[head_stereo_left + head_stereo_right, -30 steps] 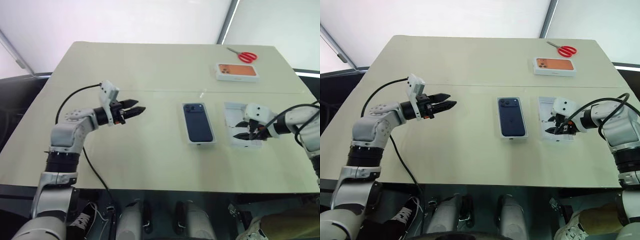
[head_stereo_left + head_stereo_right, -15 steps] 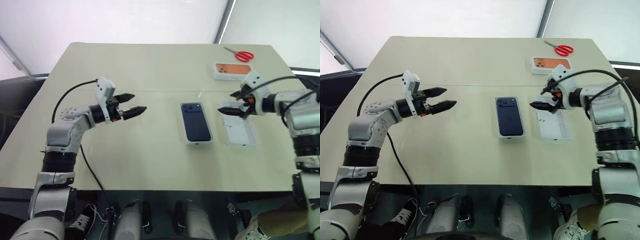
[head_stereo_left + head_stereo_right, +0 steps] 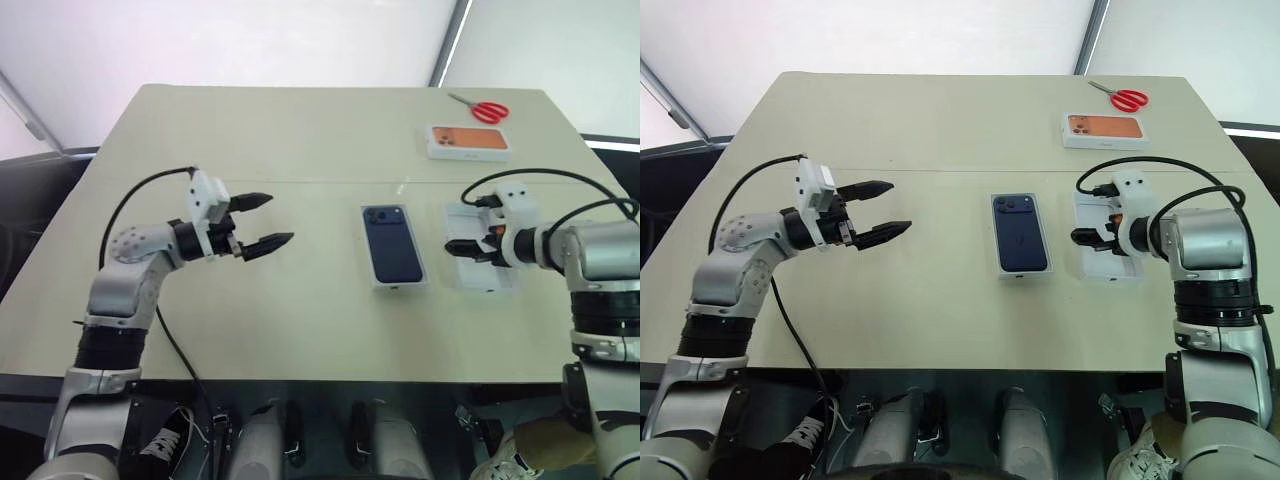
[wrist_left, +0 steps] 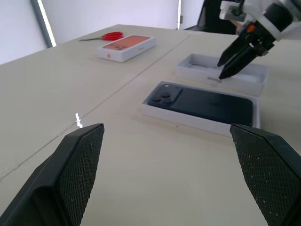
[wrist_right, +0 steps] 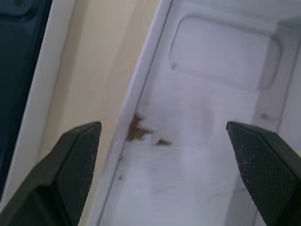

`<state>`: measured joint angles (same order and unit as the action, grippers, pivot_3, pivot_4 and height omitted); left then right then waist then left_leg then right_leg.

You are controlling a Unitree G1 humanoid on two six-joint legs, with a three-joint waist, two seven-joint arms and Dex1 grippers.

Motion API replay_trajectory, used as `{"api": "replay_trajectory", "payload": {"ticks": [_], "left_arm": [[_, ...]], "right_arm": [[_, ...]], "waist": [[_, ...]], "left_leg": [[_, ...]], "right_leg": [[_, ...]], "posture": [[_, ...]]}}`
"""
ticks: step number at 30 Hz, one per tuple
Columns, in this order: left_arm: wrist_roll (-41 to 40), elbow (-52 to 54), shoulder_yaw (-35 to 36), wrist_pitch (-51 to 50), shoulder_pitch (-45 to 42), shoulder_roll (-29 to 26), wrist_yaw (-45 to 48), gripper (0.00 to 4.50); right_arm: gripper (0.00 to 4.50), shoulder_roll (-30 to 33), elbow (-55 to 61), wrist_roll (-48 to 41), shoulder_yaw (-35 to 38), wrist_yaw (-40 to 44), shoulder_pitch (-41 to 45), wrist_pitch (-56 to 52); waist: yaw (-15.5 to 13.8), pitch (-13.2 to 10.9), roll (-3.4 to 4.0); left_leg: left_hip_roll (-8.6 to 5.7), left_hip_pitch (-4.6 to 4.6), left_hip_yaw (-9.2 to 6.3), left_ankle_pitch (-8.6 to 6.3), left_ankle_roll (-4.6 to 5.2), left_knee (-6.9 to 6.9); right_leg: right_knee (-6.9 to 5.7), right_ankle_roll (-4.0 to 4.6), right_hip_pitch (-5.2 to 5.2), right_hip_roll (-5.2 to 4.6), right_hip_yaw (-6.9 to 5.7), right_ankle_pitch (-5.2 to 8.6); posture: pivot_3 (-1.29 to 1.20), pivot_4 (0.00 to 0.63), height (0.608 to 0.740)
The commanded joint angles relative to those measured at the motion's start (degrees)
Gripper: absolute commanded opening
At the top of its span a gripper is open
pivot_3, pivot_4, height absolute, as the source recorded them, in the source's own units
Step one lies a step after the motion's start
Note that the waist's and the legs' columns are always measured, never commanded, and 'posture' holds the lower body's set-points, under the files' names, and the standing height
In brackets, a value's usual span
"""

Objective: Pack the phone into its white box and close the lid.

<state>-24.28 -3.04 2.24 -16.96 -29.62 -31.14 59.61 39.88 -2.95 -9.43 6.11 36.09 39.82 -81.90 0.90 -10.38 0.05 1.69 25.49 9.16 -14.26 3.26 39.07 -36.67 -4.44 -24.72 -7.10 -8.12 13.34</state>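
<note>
The dark navy phone (image 3: 392, 243) lies back up at the table's middle, camera cluster at its far end, framed by a white rim (image 4: 200, 123). I cannot tell whether that rim is the lid. To its right stands the white box (image 3: 500, 283), an open tray, white inside with brown marks (image 5: 141, 132) and a rounded recess (image 5: 221, 52). My right gripper (image 3: 463, 247) hangs open just above the tray's left part, pointing down into it, touching nothing. Left of the phone, my left gripper (image 3: 266, 221) hovers open over bare table, pointing toward the phone.
A white box printed with an orange phone (image 3: 472, 141) and red scissors (image 3: 487, 110) lie at the far right corner. A black cable (image 3: 140, 195) loops from my left wrist. The tan table (image 3: 300, 330) has bare room at the left and front.
Both grippers opened wider. The right one rose out of the tray, swung toward the far side, then came back down over it with the wrist rolled. The left drew back slightly.
</note>
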Motion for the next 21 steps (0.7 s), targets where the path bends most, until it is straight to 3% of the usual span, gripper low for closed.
{"api": "replay_trajectory", "payload": {"ticks": [1, 11, 21], "left_arm": [[-0.3, 1.1, -0.1, -0.6, -0.9, -0.1, -0.3, 4.5], [-0.3, 1.6, -0.6, -1.2, -0.6, 1.2, -2.2, 4.5], [0.3, 2.1, -0.9, -0.6, 0.0, 1.7, -3.4, 4.5]], "right_arm": [[4.44, -0.9, 4.1, -1.1, 2.5, -3.4, 3.8, -7.3], [4.44, -4.1, 7.0, -3.6, 2.3, -11.2, 3.0, -10.6], [4.44, -7.9, 2.5, -3.8, 4.7, -18.4, 5.9, -10.6]], "waist": [[0.0, 0.0, 0.02], [-0.2, 0.0, 0.01], [-0.1, 0.0, 0.02]], "left_leg": [[0.0, 0.0, 0.0, 0.0, 0.01, 0.0], [-0.03, 0.05, 0.04, -0.03, 0.08, 0.0], [0.0, 0.05, 0.08, -0.03, 0.08, 0.0]], "right_leg": [[0.0, 0.0, 0.0, 0.0, 0.0, 0.0], [0.01, -0.01, -0.02, 0.06, 0.0, 0.0], [0.0, -0.02, -0.04, 0.23, 0.0, 0.0]], "posture": [[0.0, 0.15, 0.738], [0.0, 0.15, 0.738], [0.0, 0.15, 0.738]]}}
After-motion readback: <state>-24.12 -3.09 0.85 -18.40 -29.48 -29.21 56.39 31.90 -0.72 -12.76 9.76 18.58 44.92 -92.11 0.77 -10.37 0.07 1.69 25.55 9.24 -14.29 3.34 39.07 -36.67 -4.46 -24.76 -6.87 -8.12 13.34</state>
